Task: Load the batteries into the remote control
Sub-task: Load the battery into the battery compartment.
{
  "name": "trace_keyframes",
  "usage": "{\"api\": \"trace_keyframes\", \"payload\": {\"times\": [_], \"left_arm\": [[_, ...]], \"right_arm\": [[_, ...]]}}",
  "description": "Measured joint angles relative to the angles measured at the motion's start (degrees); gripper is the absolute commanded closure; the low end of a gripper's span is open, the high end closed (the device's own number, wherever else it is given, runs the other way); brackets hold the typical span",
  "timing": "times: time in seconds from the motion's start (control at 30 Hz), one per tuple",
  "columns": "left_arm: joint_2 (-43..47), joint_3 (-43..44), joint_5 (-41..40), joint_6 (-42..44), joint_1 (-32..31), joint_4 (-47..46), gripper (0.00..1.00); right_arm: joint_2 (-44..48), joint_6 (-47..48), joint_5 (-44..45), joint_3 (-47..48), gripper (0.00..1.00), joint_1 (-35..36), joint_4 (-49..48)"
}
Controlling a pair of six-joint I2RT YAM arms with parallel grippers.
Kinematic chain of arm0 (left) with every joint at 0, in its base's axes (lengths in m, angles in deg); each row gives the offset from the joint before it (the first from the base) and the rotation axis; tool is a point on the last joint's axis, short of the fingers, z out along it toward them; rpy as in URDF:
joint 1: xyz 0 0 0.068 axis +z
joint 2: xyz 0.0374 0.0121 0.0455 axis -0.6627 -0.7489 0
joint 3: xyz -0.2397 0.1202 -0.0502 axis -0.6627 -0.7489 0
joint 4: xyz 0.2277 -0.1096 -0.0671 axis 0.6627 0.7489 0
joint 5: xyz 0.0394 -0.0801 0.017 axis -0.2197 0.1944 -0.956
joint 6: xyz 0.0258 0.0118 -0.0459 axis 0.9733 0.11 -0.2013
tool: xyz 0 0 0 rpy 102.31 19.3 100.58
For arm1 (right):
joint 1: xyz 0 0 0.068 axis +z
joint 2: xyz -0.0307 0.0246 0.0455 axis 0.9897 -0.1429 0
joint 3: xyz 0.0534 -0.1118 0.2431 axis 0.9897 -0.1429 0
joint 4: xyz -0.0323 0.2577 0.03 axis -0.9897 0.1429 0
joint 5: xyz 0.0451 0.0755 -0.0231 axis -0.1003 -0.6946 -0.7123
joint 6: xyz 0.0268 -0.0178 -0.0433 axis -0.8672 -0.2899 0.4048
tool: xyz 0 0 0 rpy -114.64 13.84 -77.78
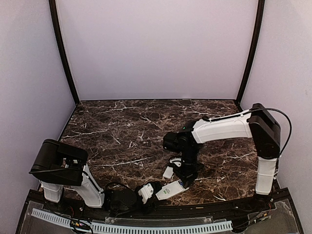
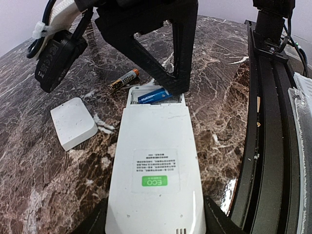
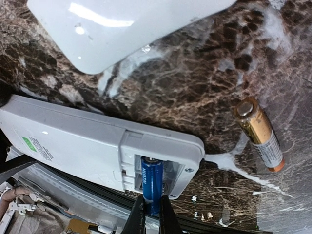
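**First cell partly in its bay; seating to be completed under a firm hold**

The remote control [image 2: 156, 161] is found back uppermost at the near edge of the table [image 1: 122, 126]. It is clamped at its rear end by the left gripper [image 2: 156, 220], whose fingers are closed against its two long sides. The cover plate [image 2: 73, 122] is off and lies on the marble just beside the handset. The battery compartment [image 2: 146, 90] is exposed at the handset's far end.

The blue battery [image 3: 151, 178] is lodged lengthwise in one bay. Its outer end is pinched by the right gripper [image 3: 152, 212], whose fingers are drawn narrowly together on it. In the right wrist view the held end appears to pass over the compartment's end wall, so the cell is judged not yet seated. The second battery [image 3: 258, 134], gold and black, lies loose on the table, apart from the remote and beyond its open end.

Recommendations for the step in hand:

- The inner end is to be pushed against its contact first, and only then is the held end to be lowered into the bay.
- The cell is to be kept parallel to the bay walls, since a skewed cell is likely to jam on the divider.
- The clamp on the handset is to be held firm, so that the push is not lost in sliding.
- Release is advised only once the cell lies flat, as it may otherwise spring out.
- Polarity markings cannot be read and are to be checked.
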Motion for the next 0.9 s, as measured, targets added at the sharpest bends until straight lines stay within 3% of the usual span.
{"api": "trace_keyframes", "payload": {"times": [0.9], "left_arm": [[0.00,0.00,-0.04,0.02,0.00,0.00,1.00]], "right_arm": [[-1.22,-3.82,1.40,0.04,0.98,0.09,-3.34]]}}
